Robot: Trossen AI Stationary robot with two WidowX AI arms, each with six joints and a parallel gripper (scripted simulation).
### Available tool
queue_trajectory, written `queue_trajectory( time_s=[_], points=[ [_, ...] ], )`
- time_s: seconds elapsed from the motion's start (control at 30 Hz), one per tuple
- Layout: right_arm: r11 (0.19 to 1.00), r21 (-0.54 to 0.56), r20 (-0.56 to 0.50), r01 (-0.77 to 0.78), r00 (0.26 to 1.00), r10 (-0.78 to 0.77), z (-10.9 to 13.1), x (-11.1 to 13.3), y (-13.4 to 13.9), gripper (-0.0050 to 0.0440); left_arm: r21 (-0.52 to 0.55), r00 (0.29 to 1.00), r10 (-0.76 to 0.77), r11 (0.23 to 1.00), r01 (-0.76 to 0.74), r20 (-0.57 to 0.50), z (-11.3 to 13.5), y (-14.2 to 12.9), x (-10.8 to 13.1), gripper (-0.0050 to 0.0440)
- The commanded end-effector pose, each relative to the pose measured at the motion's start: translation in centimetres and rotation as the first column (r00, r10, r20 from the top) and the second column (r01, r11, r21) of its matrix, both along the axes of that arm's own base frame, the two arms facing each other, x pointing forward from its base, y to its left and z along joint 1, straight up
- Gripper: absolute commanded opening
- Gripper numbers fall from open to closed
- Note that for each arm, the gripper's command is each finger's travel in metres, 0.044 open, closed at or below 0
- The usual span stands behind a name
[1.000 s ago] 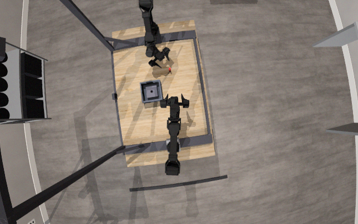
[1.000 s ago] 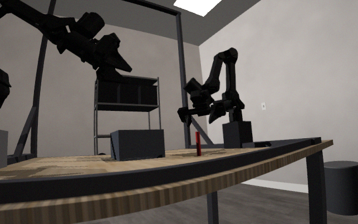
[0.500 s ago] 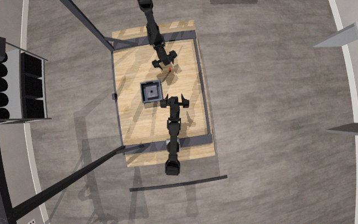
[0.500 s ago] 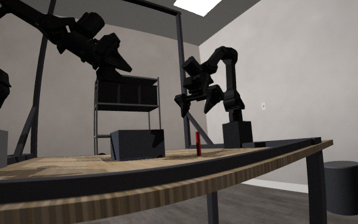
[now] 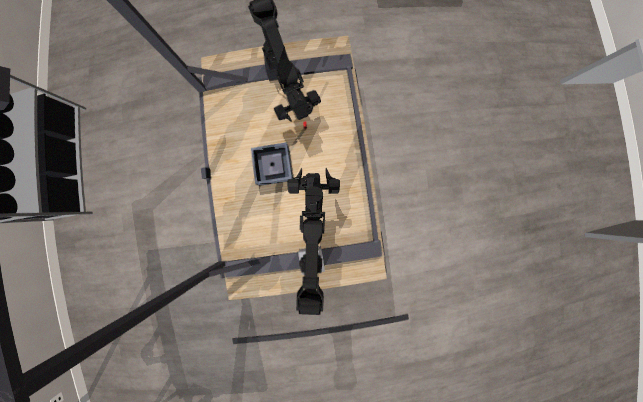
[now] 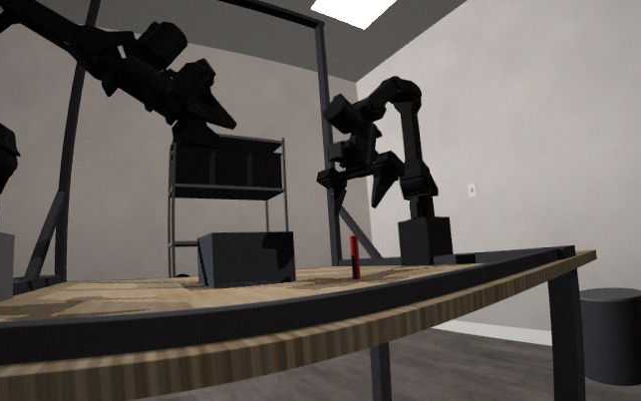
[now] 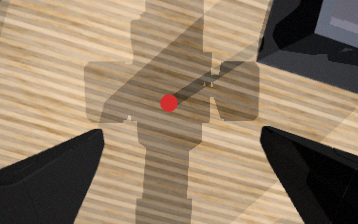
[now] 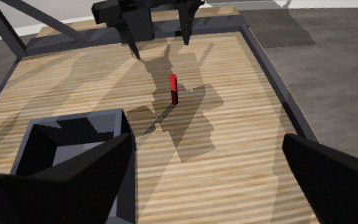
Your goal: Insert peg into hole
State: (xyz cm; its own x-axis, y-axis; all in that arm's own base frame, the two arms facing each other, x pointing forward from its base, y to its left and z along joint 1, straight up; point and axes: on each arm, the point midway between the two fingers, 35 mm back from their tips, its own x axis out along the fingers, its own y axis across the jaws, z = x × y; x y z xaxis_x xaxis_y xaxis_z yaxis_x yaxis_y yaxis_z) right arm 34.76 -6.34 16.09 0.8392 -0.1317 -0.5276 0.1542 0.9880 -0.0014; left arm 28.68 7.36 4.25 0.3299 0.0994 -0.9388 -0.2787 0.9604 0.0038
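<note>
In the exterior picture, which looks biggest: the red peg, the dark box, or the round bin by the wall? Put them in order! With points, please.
Largest to smallest, as they look there:
1. the round bin (image 6: 614, 339)
2. the dark box (image 5: 253, 167) (image 6: 243, 259) (image 8: 128, 170)
3. the red peg (image 5: 305, 124) (image 6: 355, 259) (image 7: 169, 103) (image 8: 174, 89)

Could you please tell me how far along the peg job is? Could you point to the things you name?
Nothing is inserted: the red peg (image 5: 305, 124) (image 6: 355, 257) (image 7: 169, 103) (image 8: 174, 89) stands upright outside the open box (image 5: 254, 167) (image 6: 250, 259) (image 8: 129, 165). The left gripper (image 5: 298, 116) (image 6: 356, 209) (image 7: 183, 135) hangs open above it. Grasping, carrying and full insertion into the plate's hole (image 5: 272, 164) remain.
</note>
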Motion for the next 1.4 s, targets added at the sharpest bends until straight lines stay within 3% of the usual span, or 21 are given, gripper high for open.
queue_trajectory(
  time_s=[0.0, 0.23, 0.43, 0.5, 0.67, 0.97, 1.23, 1.37],
  points=[
    [1.0, -0.002, 0.017, 0.001, 1.0, -0.001, 0.6, 0.1, 0.0, 0.044, -0.001, 1.0, -0.006, 1.0, 0.006, 0.023, 0.9, 0.1, 0.7, 0.044],
    [1.0, -0.002, 0.017, 0.001, 1.0, -0.001, 0.6, 0.1, 0.0, 0.044, 0.001, 1.0, -0.003, 1.0, 0.003, 0.021, 0.8, 0.1, 0.5, 0.044],
    [1.0, -0.002, 0.017, 0.001, 1.0, -0.001, 0.6, 0.1, 0.0, 0.044, 0.0, 0.998, 0.069, 0.998, -0.069, 0.012, 0.0, 0.1, 0.7, 0.0296],
    [1.0, -0.002, 0.017, 0.001, 1.0, -0.001, 0.6, 0.1, 0.0, 0.044, 0.0, 0.998, 0.069, 0.998, -0.069, 0.012, 0.0, 0.1, 0.7, 0.0296],
    [1.0, -0.002, 0.017, 0.001, 1.0, -0.001, 0.6, 0.1, 0.0, 0.044, -0.004, 0.964, 0.266, 0.964, -0.266, 0.025, -0.5, 0.2, 1.4, 0.0176],
    [1.0, -0.002, 0.017, 0.001, 1.0, -0.001, 0.6, 0.1, 0.0, 0.044, -0.01, 0.883, 0.468, 0.884, -0.468, 0.021, -1.6, 0.2, 1.9, 0.017],
    [1.0, -0.002, 0.017, 0.001, 1.0, -0.001, 0.6, 0.1, 0.0, 0.044, -0.011, 0.87, 0.493, 0.87, -0.493, 0.023, -1.6, 0.2, 1.9, 0.017],
    [1.0, -0.002, 0.017, 0.001, 1.0, -0.001, 0.6, 0.1, 0.0, 0.044, -0.005, 0.87, 0.492, 0.87, -0.492, 0.002, -3.2, 0.6, 1.4, 0.017]
  ],
)
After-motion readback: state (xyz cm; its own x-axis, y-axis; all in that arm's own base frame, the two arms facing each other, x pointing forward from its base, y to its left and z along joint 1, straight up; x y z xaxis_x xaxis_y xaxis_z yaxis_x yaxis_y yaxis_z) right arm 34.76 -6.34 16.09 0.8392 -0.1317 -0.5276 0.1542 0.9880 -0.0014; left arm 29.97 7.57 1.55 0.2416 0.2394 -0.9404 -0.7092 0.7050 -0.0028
